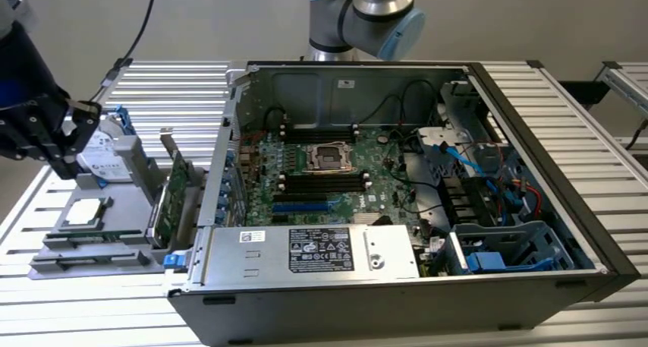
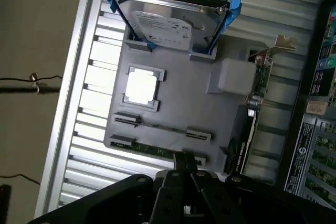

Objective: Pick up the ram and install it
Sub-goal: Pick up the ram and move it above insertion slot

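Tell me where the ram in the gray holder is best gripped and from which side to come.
Probably grip the ram by its upper long edge, near the middle, coming from straight above and pinching across its thickness. It stands on edge in the gray holder, ends seated in brackets, so only that edge is free.

Holder (image 2: 184, 103) at exterior view's left of computer case (image 1: 385, 313), card (image 1: 177, 191) between them, hard drive (image 2: 173, 24) and ram (image 2: 152, 149) on holder
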